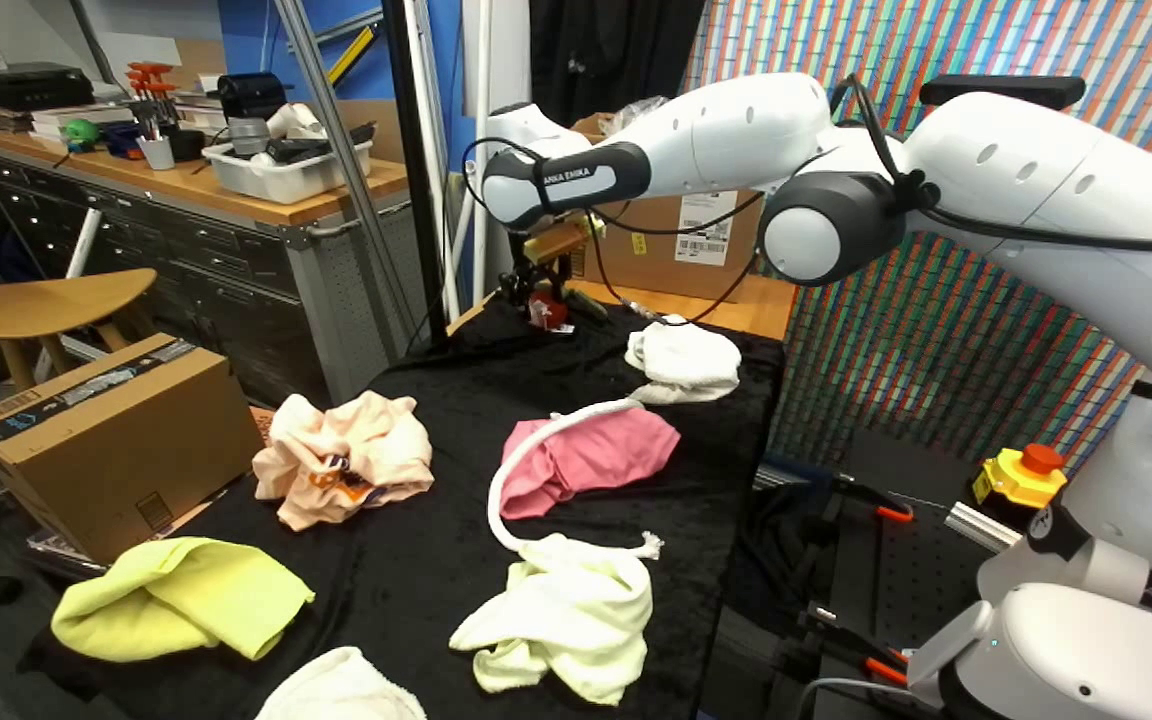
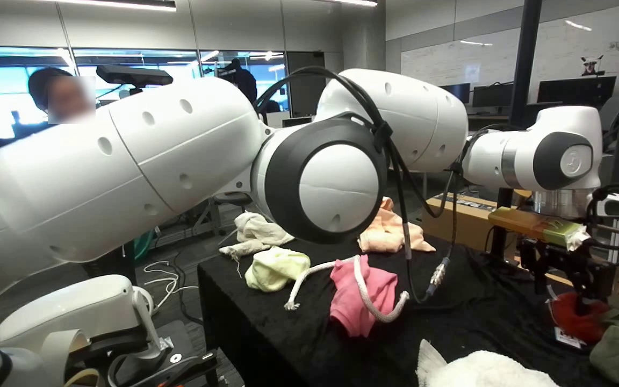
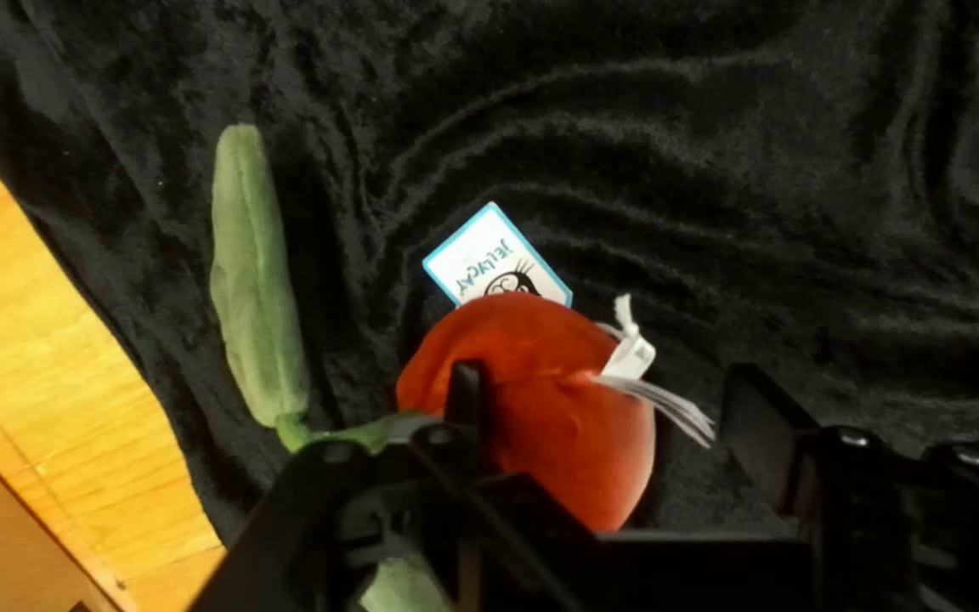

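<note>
A red plush toy (image 3: 574, 442) with green leaf-like parts (image 3: 256, 280) lies on black velvet cloth at the far end of the table. A printed card tag (image 3: 489, 255) and white fabric labels (image 3: 630, 357) stick out from it. My gripper (image 3: 607, 382) points down over this toy, its jaws apart. In the wrist view the left finger (image 3: 464, 395) overlaps the red body; whether it touches cannot be told. The right finger (image 3: 761, 433) is clear of it, with a gap between. An exterior view shows the gripper (image 2: 571, 282) low, right above the red toy (image 2: 581, 317).
A white plush thing (image 1: 684, 360) lies nearby. A pink cloth (image 1: 591, 455) has a white rope (image 1: 506, 480) across it. Pale green (image 1: 576, 620), peach (image 1: 346, 455) and yellow cloths (image 1: 181, 597) are spread nearer the front. A cardboard box (image 1: 701, 235) stands behind the gripper. Bare wood (image 3: 73, 357) borders the cloth.
</note>
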Controlling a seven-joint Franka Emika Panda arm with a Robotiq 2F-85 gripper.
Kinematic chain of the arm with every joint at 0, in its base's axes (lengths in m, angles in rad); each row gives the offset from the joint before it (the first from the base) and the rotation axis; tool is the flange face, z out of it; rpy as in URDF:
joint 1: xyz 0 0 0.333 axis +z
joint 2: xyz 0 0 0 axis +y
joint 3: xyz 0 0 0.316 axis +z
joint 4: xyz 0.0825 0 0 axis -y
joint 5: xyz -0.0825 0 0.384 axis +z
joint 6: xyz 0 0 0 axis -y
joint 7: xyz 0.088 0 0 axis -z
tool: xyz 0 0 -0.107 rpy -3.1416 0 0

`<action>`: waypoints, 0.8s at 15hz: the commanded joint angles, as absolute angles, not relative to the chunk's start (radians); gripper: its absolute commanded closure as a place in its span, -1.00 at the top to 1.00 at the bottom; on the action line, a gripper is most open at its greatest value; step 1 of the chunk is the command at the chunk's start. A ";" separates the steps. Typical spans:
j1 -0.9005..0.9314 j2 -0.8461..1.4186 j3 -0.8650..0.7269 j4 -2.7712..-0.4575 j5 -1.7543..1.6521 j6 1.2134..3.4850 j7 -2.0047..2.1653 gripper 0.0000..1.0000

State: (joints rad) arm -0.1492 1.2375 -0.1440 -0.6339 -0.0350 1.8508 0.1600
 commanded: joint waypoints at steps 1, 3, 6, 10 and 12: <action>-0.147 1.281 -0.164 -0.556 -0.049 1.822 0.185 -0.12; -0.146 1.279 -0.168 -0.558 -0.049 1.821 0.189 -0.43; -0.145 1.277 -0.173 -0.562 -0.049 1.820 0.194 -0.79; -0.146 1.273 -0.172 -0.568 -0.045 1.819 0.199 -0.81; -0.147 1.269 -0.169 -0.571 -0.043 1.811 0.196 -0.81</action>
State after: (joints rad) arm -0.1484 1.2393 -0.1591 -0.6299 -0.0355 1.8389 0.1819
